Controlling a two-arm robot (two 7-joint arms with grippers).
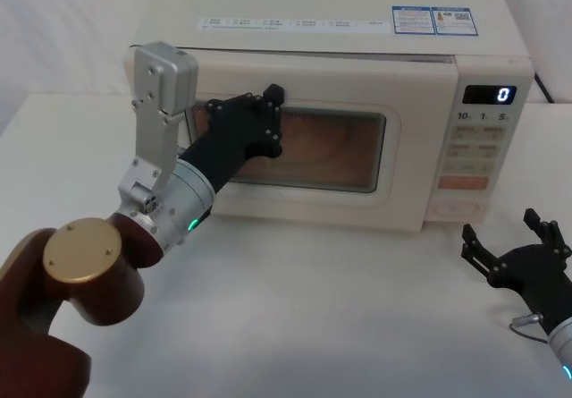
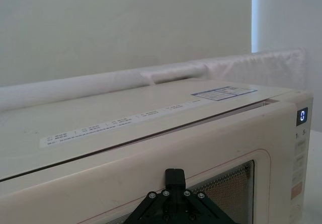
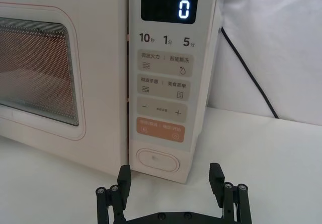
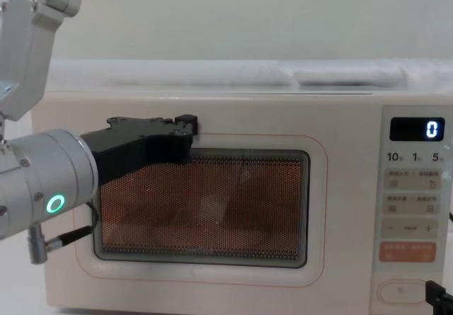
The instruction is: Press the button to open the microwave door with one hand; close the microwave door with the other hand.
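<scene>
Against the microwave door (image 1: 304, 148), at ten o'clock of its window, the left gripper (image 1: 273, 119) is pressing, fingers seemingly together; closing looks nearly done. Right gripper (image 1: 514, 241) is hovering spread at five o'clock, below the button (image 3: 157, 160). Next: withdrawing.

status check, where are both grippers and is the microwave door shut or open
Left gripper against microwave door, door near shut. Right gripper jaws open, low before the button, not touching. Nothing in the way.

— What finish do you get on the microwave (image 1: 357, 49)?
— Smooth cream plastic, faintly glossy; your microwave door (image 4: 212, 216) has dark glass over fine perforated mesh.
— And the hands?
— Matt black plastic on your left hand (image 1: 268, 116) and right hand (image 3: 171, 194).
</scene>
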